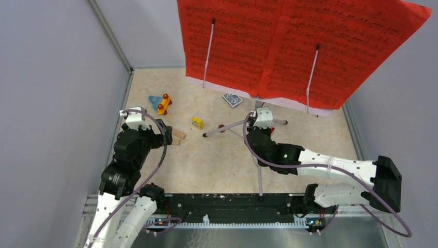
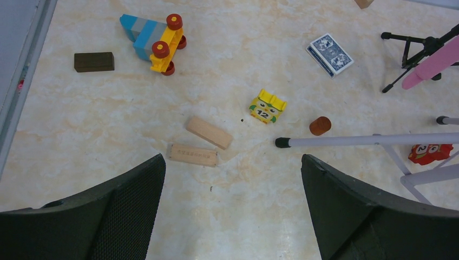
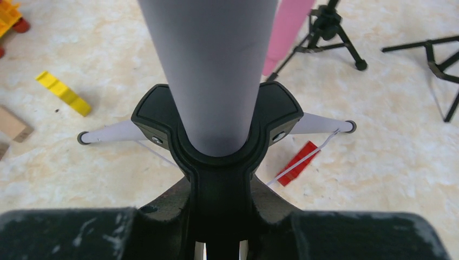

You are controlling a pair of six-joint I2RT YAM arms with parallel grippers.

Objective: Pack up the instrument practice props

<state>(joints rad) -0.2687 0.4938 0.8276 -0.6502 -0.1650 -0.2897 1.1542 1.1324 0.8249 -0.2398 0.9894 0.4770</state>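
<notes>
Plainly, the silver tripod pole (image 3: 208, 65) stood upright on the marbled table (image 1: 217, 165) and filled the right wrist view. Its black hub (image 3: 216, 143) splayed silver legs (image 3: 108, 132) out to either side. High on the stand, the red sheet-music pages (image 1: 289, 41) spread wide across the back of the workspace, pinned by two thin retaining arms (image 1: 208, 51). The right gripper (image 3: 216, 233) sat low against the hub with a finger on each side. Those fingers were closed on it. Just behind the pole, a pink microphone (image 3: 287, 27) showed beside a small black mic tripod (image 3: 330, 27), and a second black tripod (image 3: 438, 59) stood further right. A red strip (image 3: 296, 162) lay near the right-hand leg.

The left gripper (image 2: 233, 160) hung released above the table, its fingers wide apart and holding nothing. Ahead of it lay two wooden blocks (image 2: 209, 132) close together, then a yellow block marked 12 (image 2: 267, 106). A brown cylinder (image 2: 320, 125) sat just beyond the black-capped foot of one silver leg. Further off were a blue playing-card deck (image 2: 330, 54), a yellow-and-blue toy car (image 2: 157, 38) and, near the left wall, a dark brown block (image 2: 93, 61).
</notes>
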